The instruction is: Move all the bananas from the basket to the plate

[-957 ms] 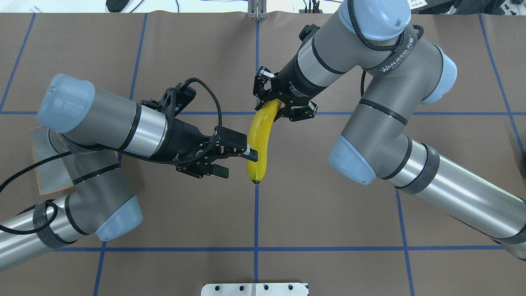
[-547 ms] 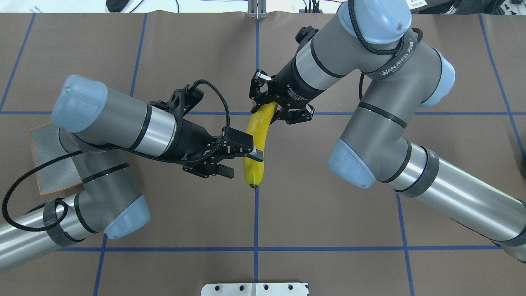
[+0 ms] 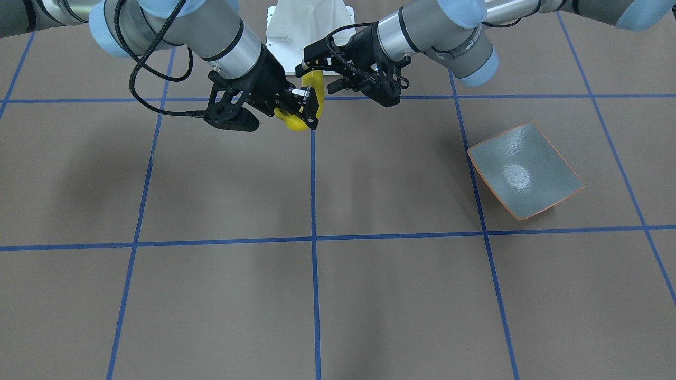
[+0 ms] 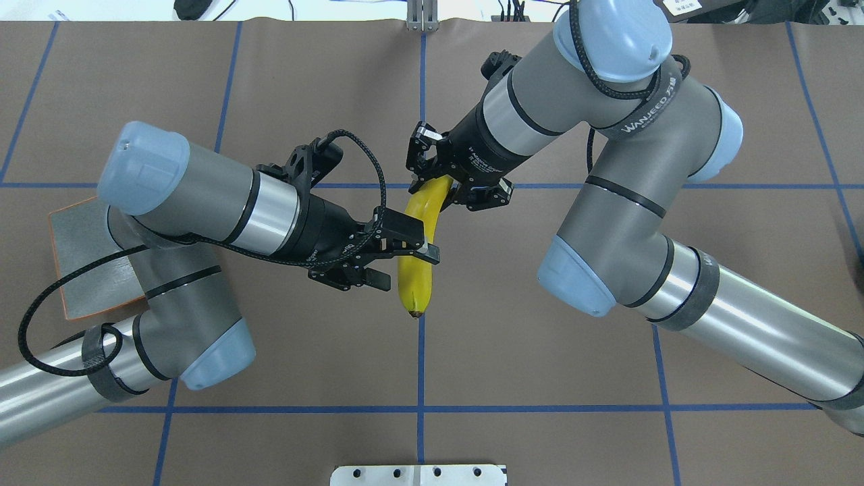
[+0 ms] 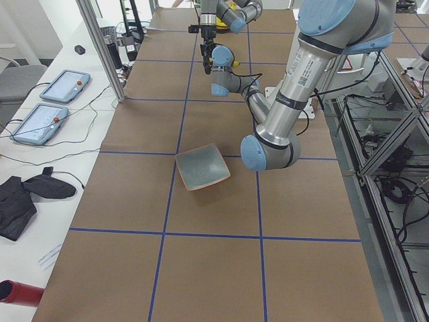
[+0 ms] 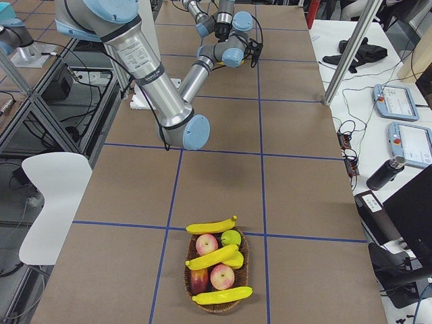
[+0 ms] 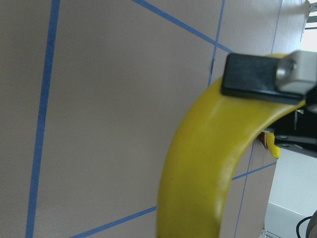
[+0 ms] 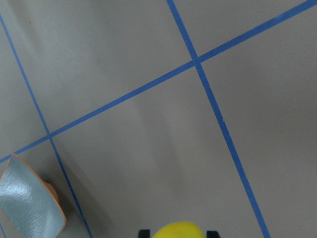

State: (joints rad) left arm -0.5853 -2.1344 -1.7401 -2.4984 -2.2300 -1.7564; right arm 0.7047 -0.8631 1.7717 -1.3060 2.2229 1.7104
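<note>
- Held banana [image 4: 417, 270]: in the air over the middle of the surface [image 4: 506, 371] and well clear of it. The dark tip points toward my base and the stem end points away.
- My right fingers [image 3: 312, 108]: clamped on the banana's far, stem end. I judge they carry all the weight.
- My left fingers [image 4: 415, 246]: spread, straddling the thick middle of the fruit. The left wrist view shows a right finger lying on the skin. The left pads are out of frame, so I cannot say whether they touch; probably not yet.
- Plate [image 3: 528, 177]: bare, on my left side, well away from the hand-over.
- Wicker basket [image 6: 214, 308]: at the end of the surface on my right. It holds three bananas [image 6: 212, 257] among the apples [image 6: 221, 277], one of them lying along its back edge.
- Step in hand: passing the fruit from right to left. With nothing plated, I judge the task has barely begun.
- How to do it well:
  - Close the left fingers square across the thick middle, firm enough to hold the glossy skin but not enough to bruise it.
  - Keep the right clamp on until the left hold is sure.
  - Then open the right fingers fully and back them away from the stem end without dragging the fruit.
  - Lay the banana lengthwise in the plate.
</note>
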